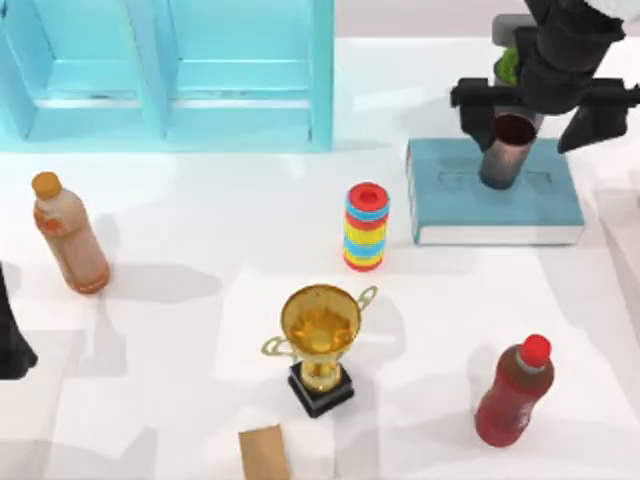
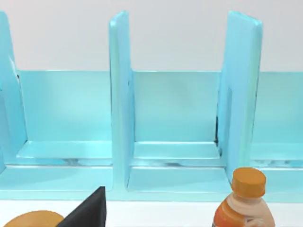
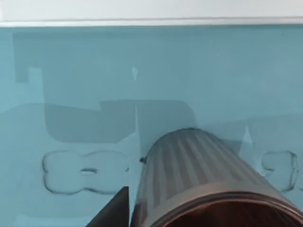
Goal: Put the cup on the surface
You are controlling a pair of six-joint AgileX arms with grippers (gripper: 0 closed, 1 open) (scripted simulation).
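- Cup (image 1: 508, 152) stands upright on the teal book (image 1: 455, 205), which lies near the worktop's (image 1: 200, 260) right edge toward the far side.
- Right gripper (image 1: 512, 135) hangs directly over the cup; whether its fingers clasp the cup I cannot tell.
- Left arm (image 1: 10, 340) sits parked at the worktop's left edge, beside the orange-capped bottle (image 1: 68, 235).

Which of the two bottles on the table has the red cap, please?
The dark-red bottle near the table's front right has the red cap; the peach-coloured bottle at the left has an orange cap.
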